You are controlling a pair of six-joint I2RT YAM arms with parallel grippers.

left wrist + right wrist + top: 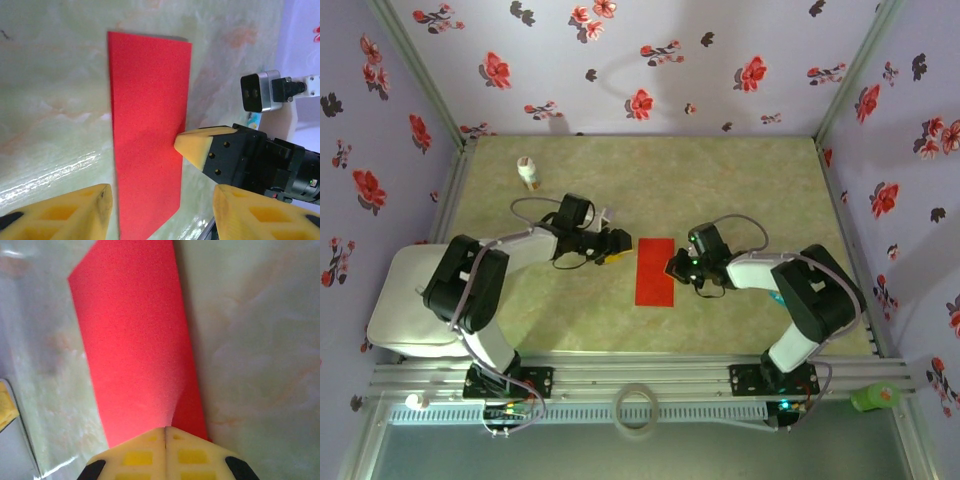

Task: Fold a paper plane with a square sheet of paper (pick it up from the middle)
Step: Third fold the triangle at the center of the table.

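So the square sheet of paper [655, 271] is lying flat in the middle of the table [740, 180], folded into a narrow red strip running near to far. My right gripper [675, 266] is clamped tight on its right long edge. From the right wrist you can see a little ridge of paper pulled up into the seam between the closed fingers [145, 455]. My left gripper [618, 245] sits just left of the strip with its jaws spread apart and empty. There's also a small white bottle [528, 173] at the far left, well apart from all this.
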